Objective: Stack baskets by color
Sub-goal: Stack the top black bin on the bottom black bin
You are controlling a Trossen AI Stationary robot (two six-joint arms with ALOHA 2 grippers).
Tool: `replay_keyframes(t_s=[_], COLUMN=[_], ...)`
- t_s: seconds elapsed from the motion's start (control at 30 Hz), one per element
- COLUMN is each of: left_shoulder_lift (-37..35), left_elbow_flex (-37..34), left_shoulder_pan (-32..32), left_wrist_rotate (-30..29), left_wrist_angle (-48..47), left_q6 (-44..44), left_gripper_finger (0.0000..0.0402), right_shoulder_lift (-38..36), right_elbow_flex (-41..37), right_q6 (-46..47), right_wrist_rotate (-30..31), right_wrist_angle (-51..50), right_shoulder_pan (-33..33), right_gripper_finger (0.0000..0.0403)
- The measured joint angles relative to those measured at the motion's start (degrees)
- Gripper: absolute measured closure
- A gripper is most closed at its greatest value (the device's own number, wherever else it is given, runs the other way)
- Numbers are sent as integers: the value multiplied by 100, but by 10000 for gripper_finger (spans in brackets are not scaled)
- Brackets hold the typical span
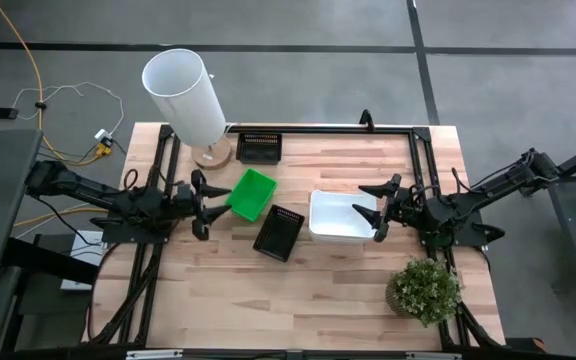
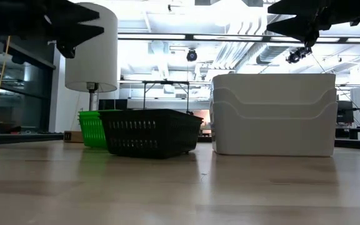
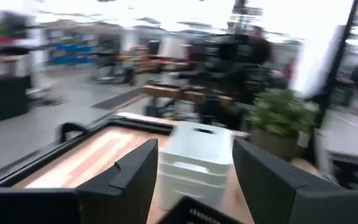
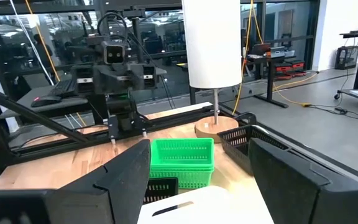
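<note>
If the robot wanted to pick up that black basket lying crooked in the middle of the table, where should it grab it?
Probably on one long rim of the black basket, coming straight down from above. It sits upright with its open top facing up, so a thin slatted wall fits between open jaws. It is turned askew, so the wrist would need to match.

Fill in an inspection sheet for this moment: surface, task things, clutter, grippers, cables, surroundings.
Surface: wooden table, black frame along its edges.
Task things: green basket left of centre; black basket mid-table, second black basket at the far edge; white basket right of centre, which the low view shows as a nested stack.
Clutter: white cylinder on a wooden base; potted plant.
Grippers: left gripper open beside the green basket; right gripper open at the white basket's edge; both empty.
Cables: yellow cable and white cable on the floor.
Surroundings: grey floor; no person seen.
</note>
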Motion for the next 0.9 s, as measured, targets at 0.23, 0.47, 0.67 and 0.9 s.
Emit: replay_keyframes(t_s=[0.23,0.47,0.67,0.9], left_shoulder_lift=[1192,3037,4669,6145], left_elbow_flex=[1126,3452,4770,5400], left_shoulder_pan=[353,1558,2538,3177], left_wrist_rotate=[-964,-804,-111,604], left_wrist_angle=[-536,-3068,-4061,-4100], left_q6=[-116,-535,-915,-1170], left_gripper_finger=[206,206,206,206], right_shoulder_lift=[2,2,2,2], right_elbow_flex=[0,0,0,0], right_q6=[15,17,93,190], right_wrist_rotate=[0,-45,-52,-52], right_wrist_angle=[0,-4,-5,-7], right_shoulder_pan=[-1,1,-1,-1], right_gripper_finger=[144,144,144,144])
